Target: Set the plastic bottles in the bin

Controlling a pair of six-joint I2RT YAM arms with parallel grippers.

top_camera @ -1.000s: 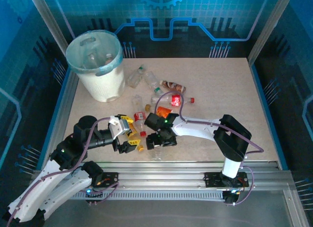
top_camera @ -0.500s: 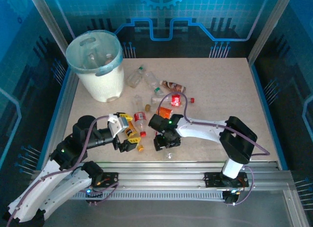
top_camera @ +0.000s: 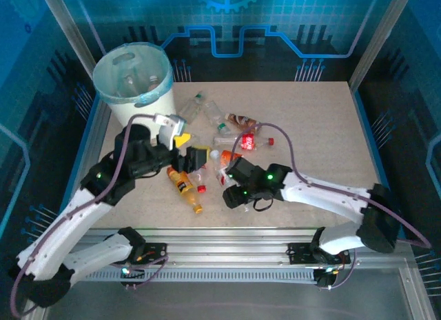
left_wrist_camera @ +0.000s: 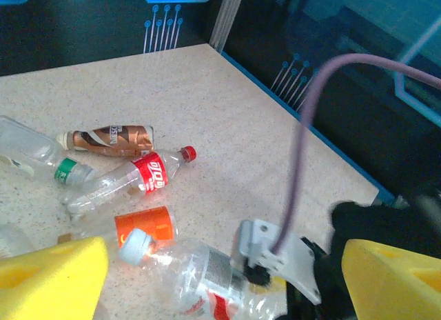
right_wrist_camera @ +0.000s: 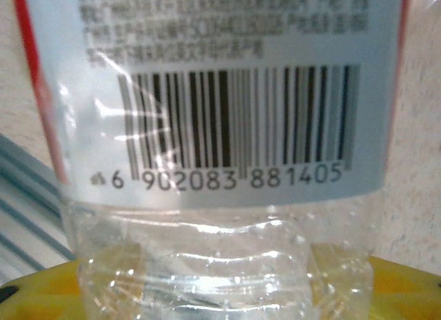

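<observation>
The left gripper (top_camera: 191, 149) hangs at the middle left of the top view, above the table (top_camera: 317, 127), with its 2 yellow fingers (left_wrist_camera: 48, 275) spread wide and nothing between them. The right gripper (top_camera: 233, 194), low in the centre, is pinching a clear bottle (top_camera: 222, 174) that has a white cap and a barcode label. The bin (top_camera: 167, 82) stands in the upper left with a few bottles inside. Behind the right gripper lie a red-label bottle (top_camera: 248, 141), a brown bottle (top_camera: 242, 120) and an orange bottle (top_camera: 182, 184).
</observation>
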